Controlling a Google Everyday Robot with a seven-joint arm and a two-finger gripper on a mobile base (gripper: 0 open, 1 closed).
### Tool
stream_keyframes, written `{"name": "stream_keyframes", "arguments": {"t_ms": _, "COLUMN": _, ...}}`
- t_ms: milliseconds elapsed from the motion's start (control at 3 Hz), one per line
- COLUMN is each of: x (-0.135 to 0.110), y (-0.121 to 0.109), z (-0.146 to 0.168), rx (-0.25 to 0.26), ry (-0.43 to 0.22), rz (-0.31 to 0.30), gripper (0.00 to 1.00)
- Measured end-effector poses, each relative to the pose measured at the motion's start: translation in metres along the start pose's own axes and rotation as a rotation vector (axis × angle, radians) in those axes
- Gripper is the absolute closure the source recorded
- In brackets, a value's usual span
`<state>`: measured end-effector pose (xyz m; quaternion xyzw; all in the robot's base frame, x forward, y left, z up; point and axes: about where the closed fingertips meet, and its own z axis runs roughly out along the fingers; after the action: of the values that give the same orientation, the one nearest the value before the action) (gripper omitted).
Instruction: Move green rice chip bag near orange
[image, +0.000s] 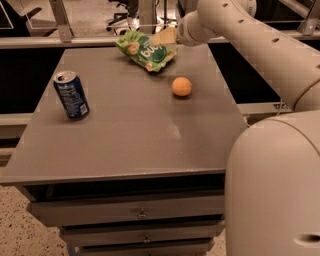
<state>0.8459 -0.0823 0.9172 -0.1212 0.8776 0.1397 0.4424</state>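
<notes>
The green rice chip bag (146, 50) lies crinkled at the far middle of the grey table (125, 135). The orange (182, 86) sits on the table in front of the bag and to its right, about a bag's width away. My gripper (164, 37) reaches in from the right on the white arm (250, 35), and its tan tip is at the bag's upper right edge, touching or just over it. The bag rests on the table.
A blue soda can (71, 94) stands upright at the table's left side. Drawers (142, 214) are below the front edge. My white base (275, 190) fills the lower right. A railing and chair legs are behind the table.
</notes>
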Motion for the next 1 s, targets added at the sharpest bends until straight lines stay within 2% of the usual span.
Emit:
{"name": "stream_keyframes", "arguments": {"t_ms": 333, "x": 0.004, "y": 0.006, "z": 0.016, "rx": -0.024, "ry": 0.031, "rz": 0.109, "gripper": 0.0}}
{"name": "stream_keyframes", "arguments": {"t_ms": 667, "x": 0.002, "y": 0.014, "z": 0.027, "rx": -0.075, "ry": 0.028, "rz": 0.259, "gripper": 0.0}}
{"name": "stream_keyframes", "arguments": {"t_ms": 1000, "x": 0.002, "y": 0.017, "z": 0.035, "rx": -0.096, "ry": 0.021, "rz": 0.397, "gripper": 0.0}}
